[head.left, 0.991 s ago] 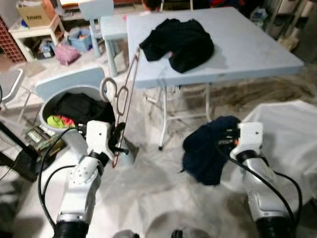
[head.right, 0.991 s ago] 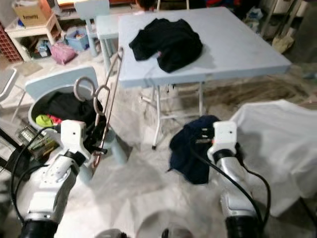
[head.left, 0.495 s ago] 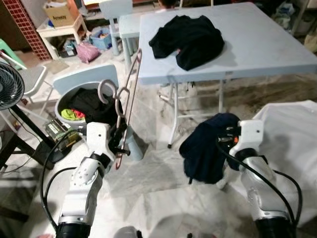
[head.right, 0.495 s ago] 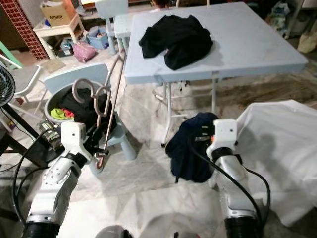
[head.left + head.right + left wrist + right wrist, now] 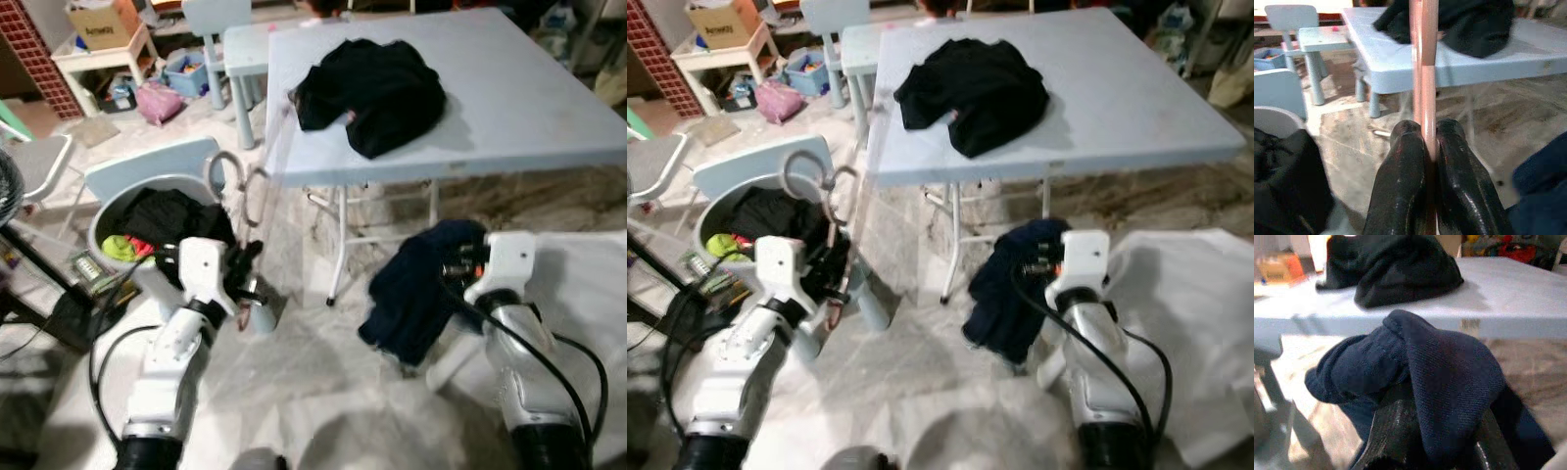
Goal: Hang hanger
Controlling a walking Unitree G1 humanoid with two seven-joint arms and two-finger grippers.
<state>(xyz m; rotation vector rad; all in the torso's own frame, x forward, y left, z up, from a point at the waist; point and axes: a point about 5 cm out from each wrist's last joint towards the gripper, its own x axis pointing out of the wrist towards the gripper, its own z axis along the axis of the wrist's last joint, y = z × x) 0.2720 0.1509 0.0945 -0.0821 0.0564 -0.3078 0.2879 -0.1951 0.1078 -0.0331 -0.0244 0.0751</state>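
A thin copper-pink hanger (image 5: 1423, 73) with a grey hook (image 5: 228, 173) stands upright, blurred, reaching up toward the table corner. My left gripper (image 5: 242, 281) is shut on its bar, and the two black fingers (image 5: 1400, 181) pinch it tightly in the left wrist view. A dark blue garment (image 5: 415, 291) hangs from my right gripper (image 5: 458, 268), which is shut on it. The cloth (image 5: 1444, 377) drapes over the fingers and hides their tips. Both grippers are held low in front of the light blue table (image 5: 529, 108).
A black garment (image 5: 376, 78) lies heaped on the table. A grey laundry basket (image 5: 116, 191) with dark and green clothes stands at the left, behind my left arm. A white cloth (image 5: 593, 294) covers something at the right. Small chairs and boxes stand at the back left.
The whole picture has shifted and blurred, so the camera has moved. Both grippers keep their hold, the hanger on the left and the blue garment on the right.
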